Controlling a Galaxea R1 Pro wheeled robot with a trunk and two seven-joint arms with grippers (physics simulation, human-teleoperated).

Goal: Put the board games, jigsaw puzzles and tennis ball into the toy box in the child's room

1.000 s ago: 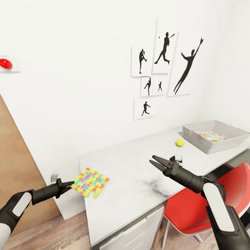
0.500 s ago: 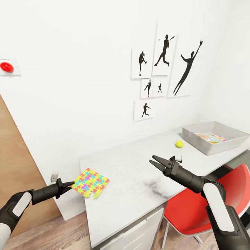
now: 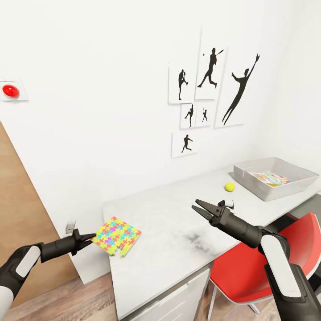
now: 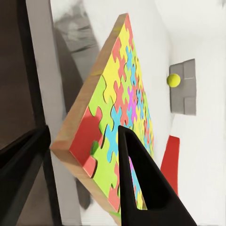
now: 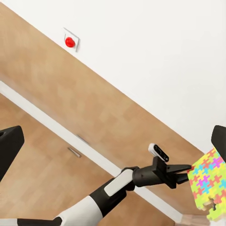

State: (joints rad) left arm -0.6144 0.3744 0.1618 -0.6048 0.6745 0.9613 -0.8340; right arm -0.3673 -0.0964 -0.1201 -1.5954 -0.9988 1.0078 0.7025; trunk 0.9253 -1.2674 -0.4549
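Observation:
A multicoloured jigsaw puzzle (image 3: pixel 117 234) hangs over the left end of the table (image 3: pixel 178 223). My left gripper (image 3: pixel 90 236) is shut on the puzzle's outer corner. In the left wrist view a finger (image 4: pixel 141 188) lies across the puzzle (image 4: pixel 122 103), with the other finger under its edge. The tennis ball (image 3: pixel 229 187) rests on the table just left of the toy box (image 3: pixel 249 179), which holds a colourful flat item (image 3: pixel 269 178). My right gripper (image 3: pixel 199 209) hovers open over the table's middle, holding nothing. The bed is out of view.
A red chair (image 3: pixel 272 249) stands at the table's front right, under my right arm. Baseball silhouette pictures (image 3: pixel 209 89) hang on the white wall. A brown door (image 3: pixel 22 200) and a red wall button (image 3: pixel 10 90) are at the left. White cabinet fronts (image 3: pixel 178 294) sit below the table.
The whole picture has shifted slightly, so the camera has moved a little. Both arms keep their pose, and the puzzle stays in the left gripper.

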